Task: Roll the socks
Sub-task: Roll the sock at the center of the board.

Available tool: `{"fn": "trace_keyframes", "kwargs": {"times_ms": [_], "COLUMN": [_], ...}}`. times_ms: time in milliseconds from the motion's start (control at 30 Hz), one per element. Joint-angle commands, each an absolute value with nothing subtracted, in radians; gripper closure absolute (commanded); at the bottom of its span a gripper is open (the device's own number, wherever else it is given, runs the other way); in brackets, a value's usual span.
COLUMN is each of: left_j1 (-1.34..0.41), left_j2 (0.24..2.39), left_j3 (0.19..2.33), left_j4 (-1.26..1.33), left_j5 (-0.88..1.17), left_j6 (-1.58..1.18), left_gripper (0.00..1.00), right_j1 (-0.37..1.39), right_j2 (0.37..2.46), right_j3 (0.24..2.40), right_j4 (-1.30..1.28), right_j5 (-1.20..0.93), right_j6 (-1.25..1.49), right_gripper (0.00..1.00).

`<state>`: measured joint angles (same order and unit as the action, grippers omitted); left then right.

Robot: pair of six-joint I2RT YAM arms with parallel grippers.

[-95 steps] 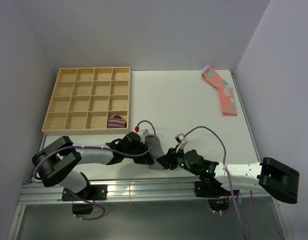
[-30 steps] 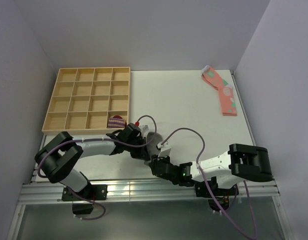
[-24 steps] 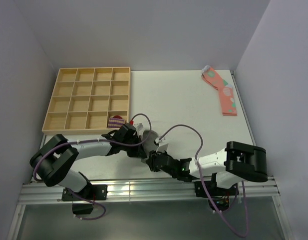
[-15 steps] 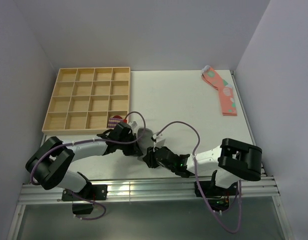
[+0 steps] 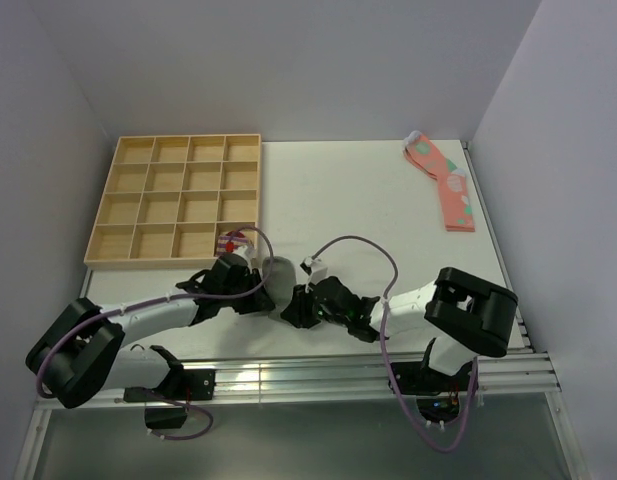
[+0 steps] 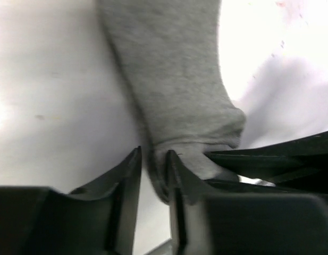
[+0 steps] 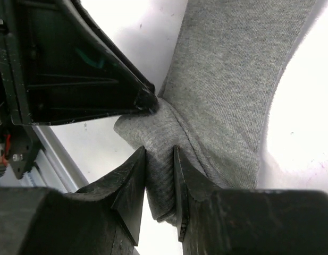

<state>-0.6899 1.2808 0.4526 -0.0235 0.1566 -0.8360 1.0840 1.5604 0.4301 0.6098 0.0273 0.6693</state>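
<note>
While the pale wooden tray of square compartments (image 5: 188, 137) sits far left on the white table (image 5: 368, 200), with a small purple-striped bundle (image 5: 232, 241) in its near right corner cell, the action is in front of it. My left claw (image 5: 252, 290) is low at the near end of the grey knitted sock (image 5: 278, 273). From its own camera, my left claw (image 6: 153, 156) has its fingers a little apart around a fold of the grey knitted sock (image 6: 174, 79), with a sliver of dark showing on one side. Does it bite? I can't tell.

Moving across, my right claw (image 5: 296, 305) comes in from the other side at that same end. Close up, my right claw (image 7: 159, 151) is pinched on a thick pleat of the grey knitted sock (image 7: 233, 79), and cloth fills the gap. The tip of my other claw touches the bunched fabric just beside it.

So how far along? Early, I'd say. The near end is gathered and crumpled between my two claws, maybe a first turn at best, while the rest of the sock runs away from me flat on the table. Most of the rolling is to come, and a tidy bundle isn't there yet.

Far right, the pink spotted socks (image 5: 448, 185) lie flat near the back corner, well apart from my claws.
</note>
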Motion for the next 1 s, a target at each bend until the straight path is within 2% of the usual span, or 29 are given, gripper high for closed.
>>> {"fn": "trace_keyframes", "kwargs": {"times_ms": [0, 200, 367, 600, 800, 967], "left_j1": [-0.67, -0.67, -0.67, -0.702, -0.82, -0.932], "left_j2": [1.246, 1.157, 0.977, 0.804, 0.759, 0.827], "left_j3": [0.394, 0.345, 0.266, 0.112, 0.046, 0.043], "left_j4": [0.024, 0.078, 0.198, 0.405, 0.525, 0.606], "left_j5": [0.049, 0.005, 0.005, 0.034, -0.063, -0.184], "left_j6": [-0.831, -0.842, -0.836, -0.833, -0.798, -0.764], "left_gripper": [0.68, 0.6, 0.56, 0.56, 0.57, 0.57], "right_j1": [1.055, 1.023, 0.931, 0.804, 0.782, 0.782], "right_j2": [1.612, 1.605, 1.594, 1.649, 1.729, 1.753], "right_j3": [0.429, 0.497, 0.523, 0.627, 0.729, 0.805], "right_j4": [0.355, 0.236, 0.19, 0.058, -0.069, -0.172], "right_j5": [-0.052, -0.149, -0.328, -0.523, -0.583, -0.595], "right_j6": [0.654, 0.65, 0.66, 0.629, 0.598, 0.562], "right_gripper": [0.72, 0.73, 0.73, 0.75, 0.75, 0.76]}}
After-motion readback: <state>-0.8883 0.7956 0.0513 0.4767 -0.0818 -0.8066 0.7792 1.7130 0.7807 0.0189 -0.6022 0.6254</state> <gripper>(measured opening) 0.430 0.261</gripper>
